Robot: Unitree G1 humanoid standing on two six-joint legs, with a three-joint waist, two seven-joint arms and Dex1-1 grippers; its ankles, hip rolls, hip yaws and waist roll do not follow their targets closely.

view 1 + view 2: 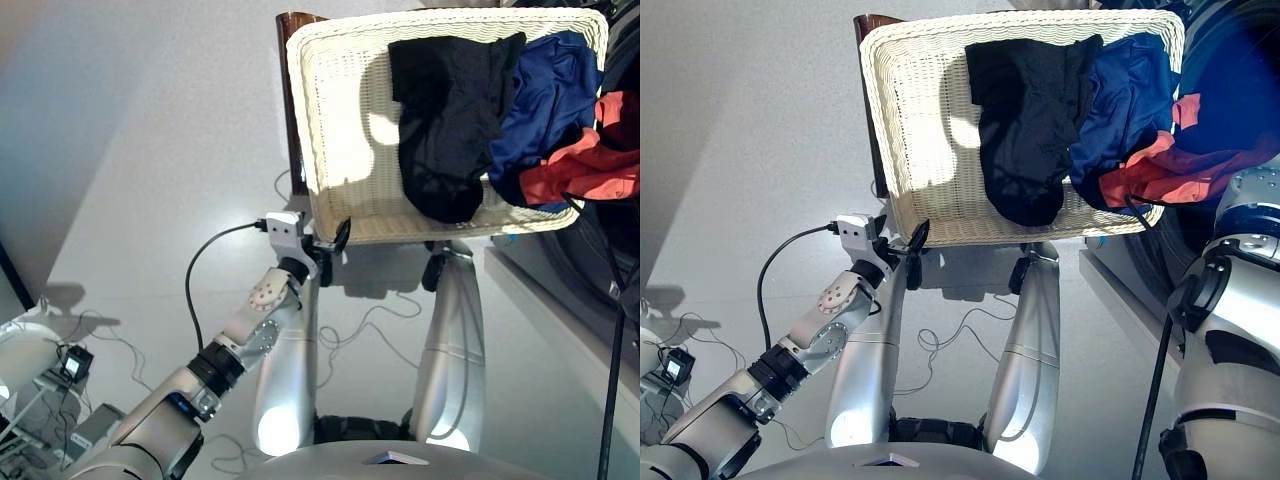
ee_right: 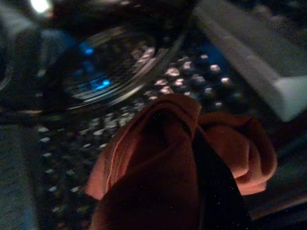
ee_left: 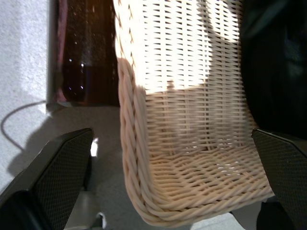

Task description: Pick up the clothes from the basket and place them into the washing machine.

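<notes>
On grey floor (image 1: 150, 150), basket (image 1: 340, 150) and clothes (image 1: 450, 120) show no legible writing.

My left gripper (image 3: 170, 158) is spread wide across the wicker basket's (image 3: 144, 158) near corner. A black garment (image 3: 276, 67) lies inside it, and a dark brown stand (image 3: 86, 52) sits beneath.
</notes>
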